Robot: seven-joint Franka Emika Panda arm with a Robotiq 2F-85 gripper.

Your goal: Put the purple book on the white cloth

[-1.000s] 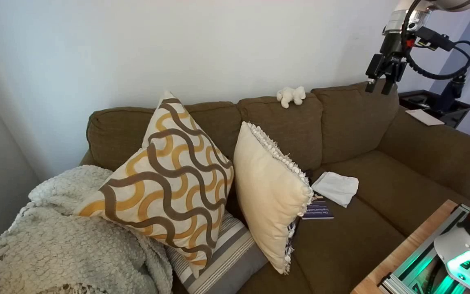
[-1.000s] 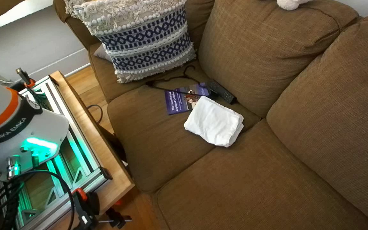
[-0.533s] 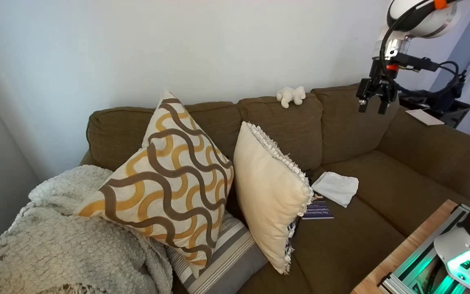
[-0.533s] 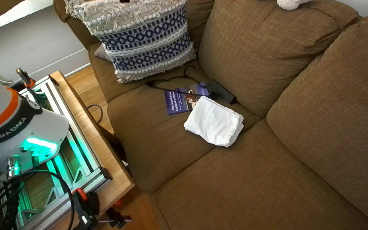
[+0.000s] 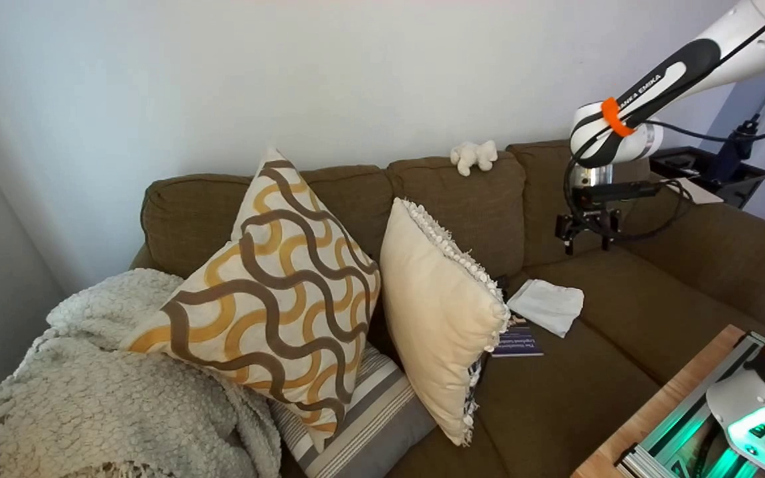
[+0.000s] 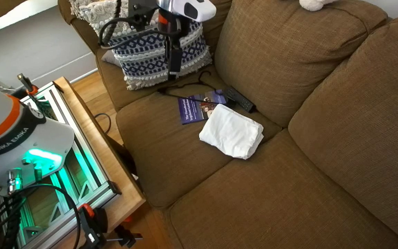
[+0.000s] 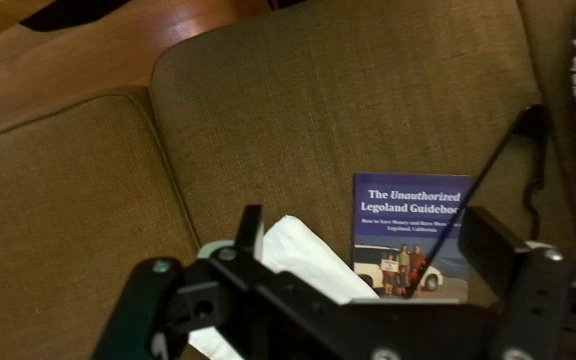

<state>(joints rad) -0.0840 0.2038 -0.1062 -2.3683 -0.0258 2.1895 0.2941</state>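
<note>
The purple book [image 6: 189,110] lies flat on the sofa seat, with a picture on its cover. It also shows in an exterior view [image 5: 517,344], partly hidden by a pillow, and in the wrist view [image 7: 393,232]. A black hanger [image 6: 185,98] lies across it. The folded white cloth [image 6: 233,132] lies beside the book and overlaps its corner; it also shows in an exterior view [image 5: 547,304] and the wrist view [image 7: 303,257]. My gripper [image 5: 587,247] is open and empty above the seat, apart from both. In the wrist view its fingers [image 7: 365,222] stand wide apart.
A black remote [image 6: 240,99] lies against the back cushion by the book. A fringed pillow [image 6: 159,64] stands close to the hanger and book. A patterned pillow [image 5: 283,285] and cream blanket [image 5: 117,405] are farther along. A small white plush [image 5: 474,157] sits on the backrest.
My gripper has come down and toward the pillows in an exterior view, and it has entered the view that looks down on the book. Book, cloth and hanger have not moved.
</note>
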